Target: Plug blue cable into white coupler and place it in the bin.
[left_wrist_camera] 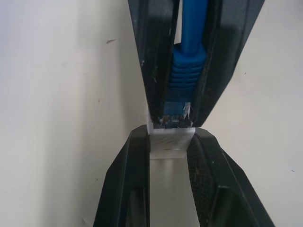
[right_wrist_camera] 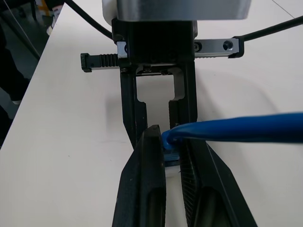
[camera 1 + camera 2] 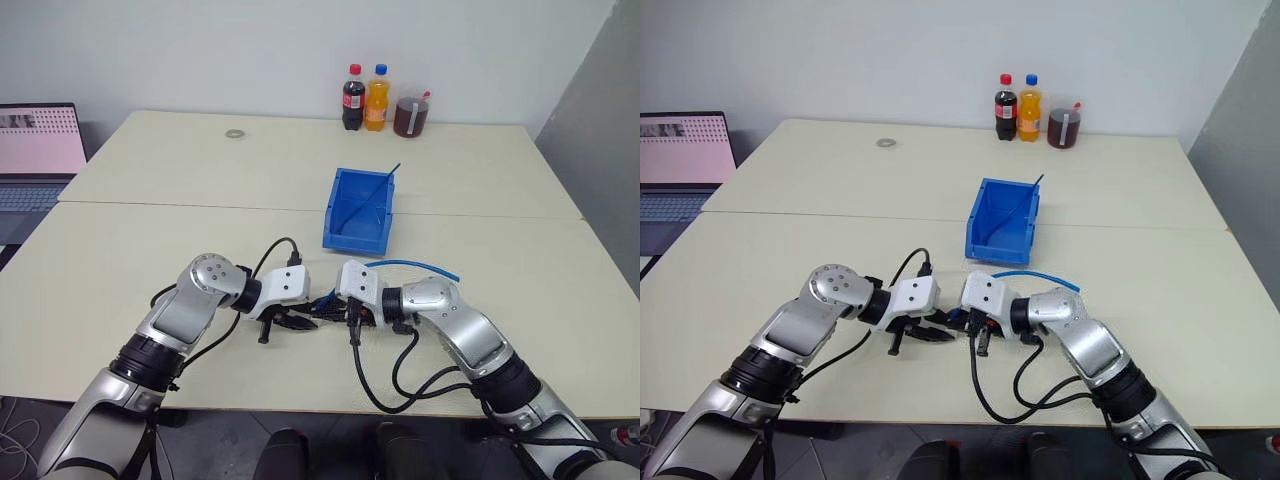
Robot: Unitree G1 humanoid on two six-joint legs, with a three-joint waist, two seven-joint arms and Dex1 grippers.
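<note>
white coupler [image 1: 166, 141] clamped in left pincer [image 1: 168, 156], blue cable [image 1: 185, 71] plug gripped by right pincer [image 2: 173, 153], tip-to-tip

The left end effector [image 3: 930, 335] and right end effector [image 3: 970, 322] meet tip to tip near the front edge of the surface [image 3: 790, 260]. The blue cable [image 3: 1035, 276] arcs from the right end effector toward the robot's right. The bin [image 3: 1002, 222] stands just beyond, a thin dark strand leaning inside. At the far edge: 2 bottles [image 3: 1018, 107] (1 dark, 1 orange) beside a jar [image 3: 1064, 121].
</note>
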